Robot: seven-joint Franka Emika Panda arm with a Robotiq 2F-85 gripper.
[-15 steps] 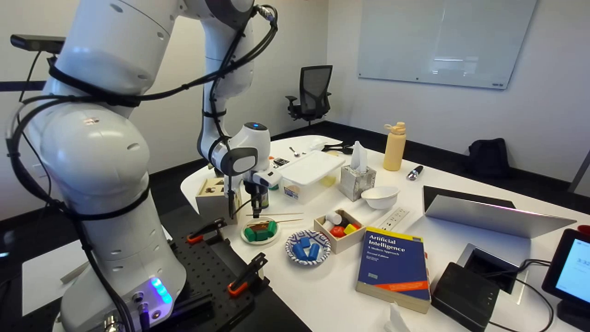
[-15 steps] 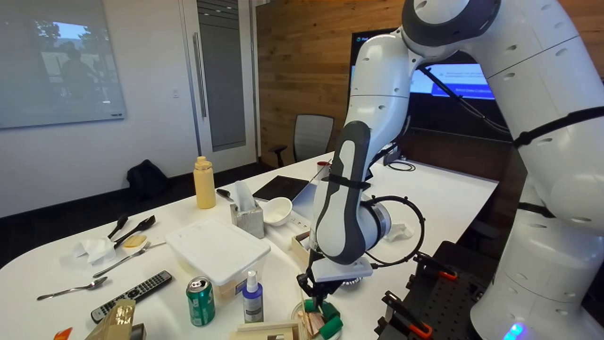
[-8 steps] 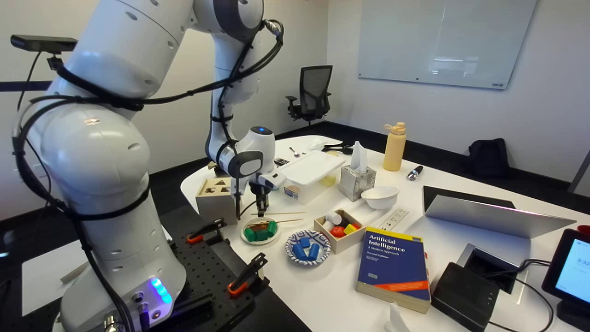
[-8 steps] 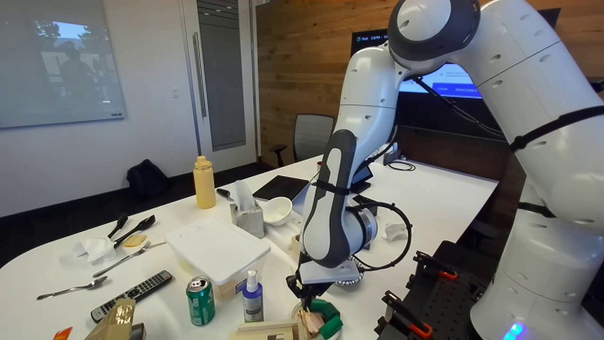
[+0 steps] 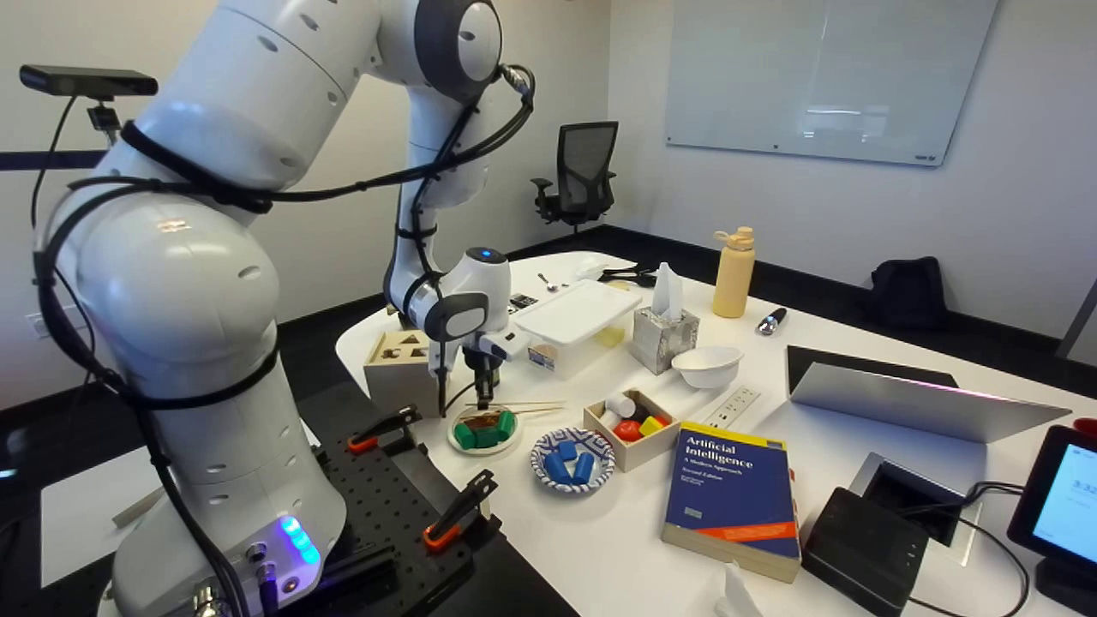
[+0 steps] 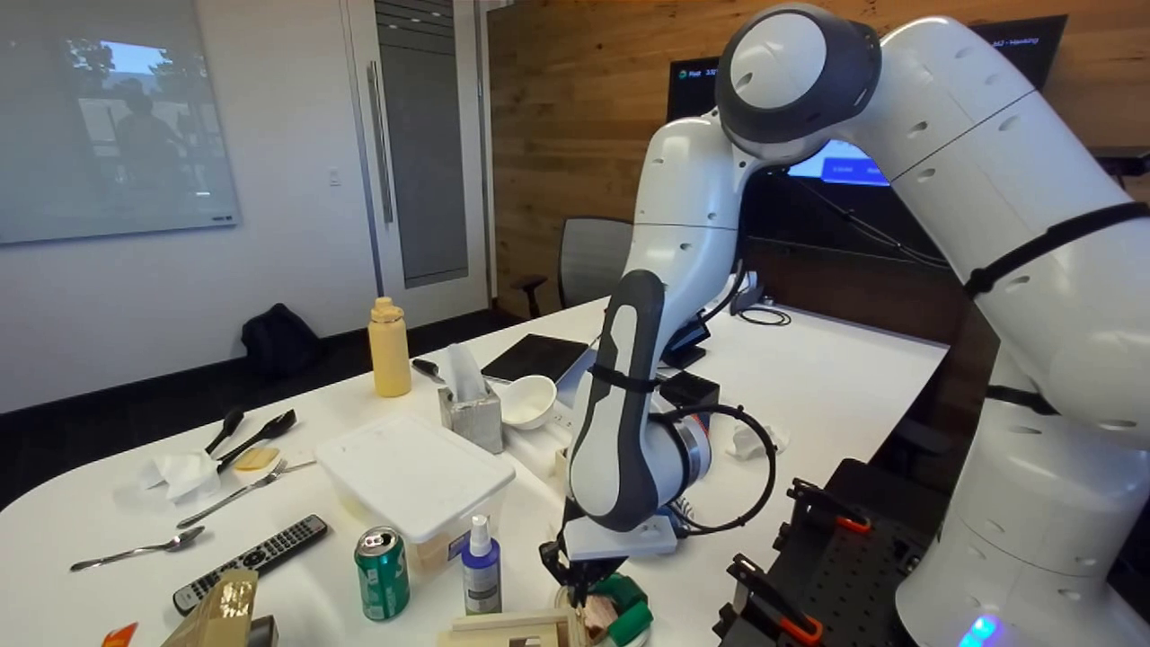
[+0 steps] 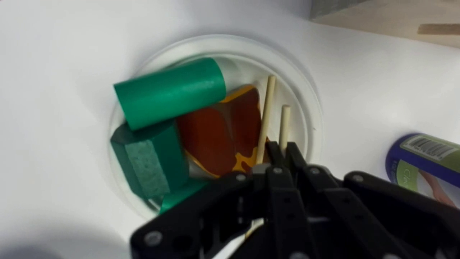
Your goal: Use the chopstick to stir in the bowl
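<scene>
The bowl is a shallow pale round dish [image 7: 230, 42] holding green blocks and a flat brown-red piece. It also shows in an exterior view [image 5: 484, 452]. My gripper [image 7: 283, 148] is over the dish's edge, shut on one thin pale chopstick [image 7: 284, 124]. The held chopstick's tip sticks out past the fingertips over the inside of the dish; I cannot tell whether it touches anything. The fingers hide a part of it near that tip. Its long end points away to the right in an exterior view [image 5: 527, 403]. A second chopstick [image 7: 266, 117] lies in the dish across the brown piece, beside the held one.
A spray bottle [image 7: 427, 167] stands close to the dish, also in an exterior view [image 6: 482, 575]. A wooden shape box [image 5: 401, 386] stands beside the dish. A blue-patterned bowl [image 5: 548, 484], a wooden tray of blocks [image 5: 632, 458] and a lidded tub [image 5: 578, 313] are nearby.
My gripper has shifted sideways away from the green blocks, then dropped slightly. The held chopstick has moved with it, while the second chopstick, dish and blocks appear unmoved.
</scene>
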